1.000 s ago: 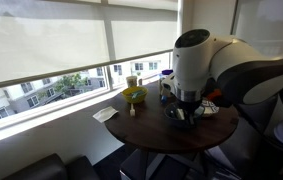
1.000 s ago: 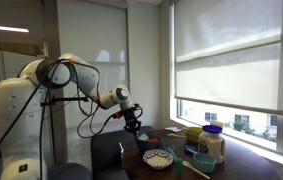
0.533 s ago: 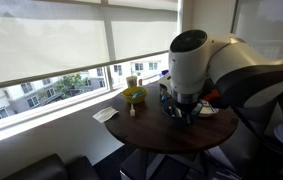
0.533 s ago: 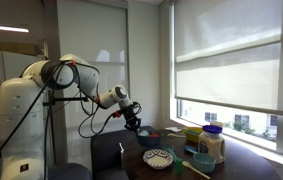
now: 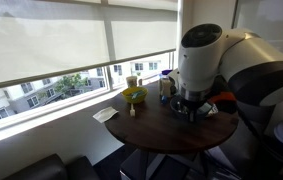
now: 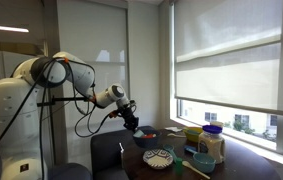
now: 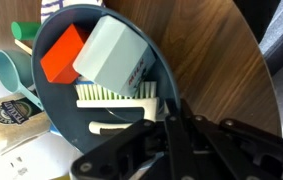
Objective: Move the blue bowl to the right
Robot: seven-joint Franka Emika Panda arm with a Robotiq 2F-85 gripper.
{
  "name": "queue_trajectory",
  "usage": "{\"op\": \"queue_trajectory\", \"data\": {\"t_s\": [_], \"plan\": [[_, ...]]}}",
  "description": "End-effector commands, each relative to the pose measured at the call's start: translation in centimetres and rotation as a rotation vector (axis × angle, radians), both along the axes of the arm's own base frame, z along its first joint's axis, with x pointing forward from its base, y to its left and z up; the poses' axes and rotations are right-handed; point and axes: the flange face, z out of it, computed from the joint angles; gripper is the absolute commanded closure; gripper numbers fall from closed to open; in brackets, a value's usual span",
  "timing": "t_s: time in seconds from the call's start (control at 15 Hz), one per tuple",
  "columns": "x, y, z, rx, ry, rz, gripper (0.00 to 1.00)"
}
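Note:
The blue bowl [image 7: 81, 100] fills the wrist view. It holds an orange block [image 7: 61, 55], a pale blue block [image 7: 116, 55] and a white brush [image 7: 116, 95]. My gripper [image 7: 171, 112] is shut on the bowl's near rim, with the fingers pressed together over the edge. In both exterior views the gripper [image 5: 189, 106] [image 6: 132, 126] points down at the dark bowl [image 5: 181, 113] [image 6: 145, 135] held just above the round wooden table [image 5: 156, 130]. The arm hides most of the bowl in an exterior view.
A yellow-green bowl [image 5: 133, 96] and a paper [image 5: 106, 114] lie near the window side. A white patterned dish [image 6: 158, 158], a teal bowl [image 6: 203, 160] and jars [image 6: 212, 145] stand on the table. A teal cup [image 7: 6, 68] lies beside the blue bowl.
The arm has risen slightly with the gripper held low on the bowl. The bowl seems to have moved with it.

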Motion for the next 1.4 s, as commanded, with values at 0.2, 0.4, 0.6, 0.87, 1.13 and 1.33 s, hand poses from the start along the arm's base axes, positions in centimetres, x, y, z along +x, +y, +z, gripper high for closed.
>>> {"op": "queue_trajectory", "data": {"t_s": [0.2, 0.4, 0.6, 0.87, 1.13, 1.33], "plan": [[-1.9, -1.5, 1.9, 0.026, -0.093, -0.103, 0.95], [-2.1, -1.8, 2.5, 0.054, -0.13, -0.11, 0.99], [-2.1, -4.7, 3.2, 0.045, -0.152, -0.192, 0.99], [-1.6, -9.6, 3.5, 0.038, -0.151, -0.272, 0.99], [-1.9, -15.7, 5.6, 0.03, -0.179, -0.376, 0.99], [-2.5, -20.6, 7.6, 0.093, -0.215, -0.439, 0.99]]}}
